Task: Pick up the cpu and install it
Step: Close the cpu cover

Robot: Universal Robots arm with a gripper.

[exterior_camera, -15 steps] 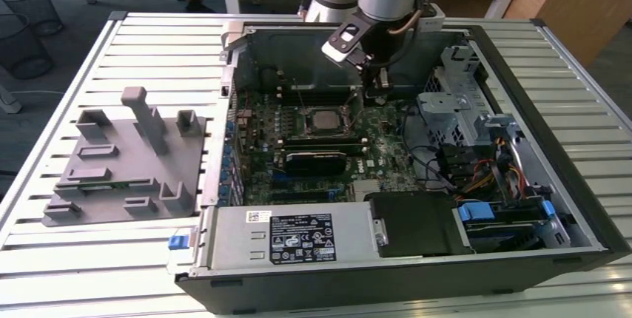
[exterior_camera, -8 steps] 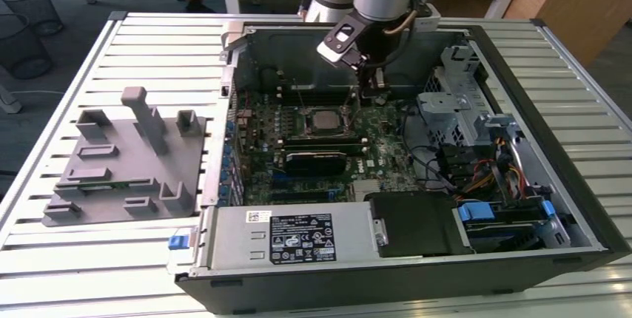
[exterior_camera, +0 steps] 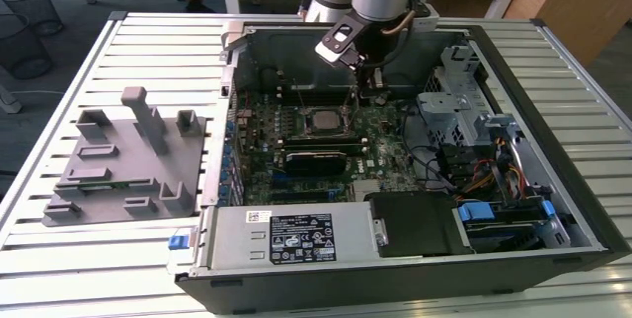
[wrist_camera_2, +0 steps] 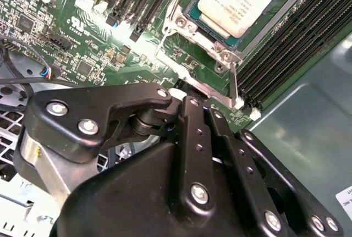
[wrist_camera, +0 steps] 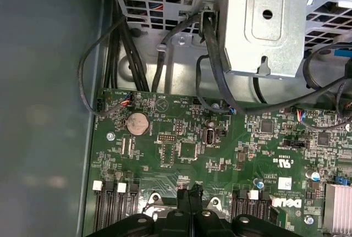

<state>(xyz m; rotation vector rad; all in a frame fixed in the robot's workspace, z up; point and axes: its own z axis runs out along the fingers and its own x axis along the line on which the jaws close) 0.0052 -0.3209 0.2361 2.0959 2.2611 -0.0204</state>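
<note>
The black gripper (wrist_camera: 188, 194), jaws together and empty, hangs low over the green motherboard (wrist_camera: 220, 163), its tips just beside a corner of the silver metal socket frame (wrist_camera_2: 224, 56). Just beyond, the small flat square cpu (wrist_camera_2: 240, 5) with its silvery top plate already lies in that socket, between rows of black memory slots (wrist_camera_2: 297, 39). Finishing well probably means pressing gently and squarely on the frame only, keeping off the chip's plate.

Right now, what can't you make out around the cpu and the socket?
Second wrist view: the cpu runs off the picture's edge.
Second wrist view: the gripper hides the motherboard next to the socket.
Exterior view: the cpu's seating is too small to judge.
</note>
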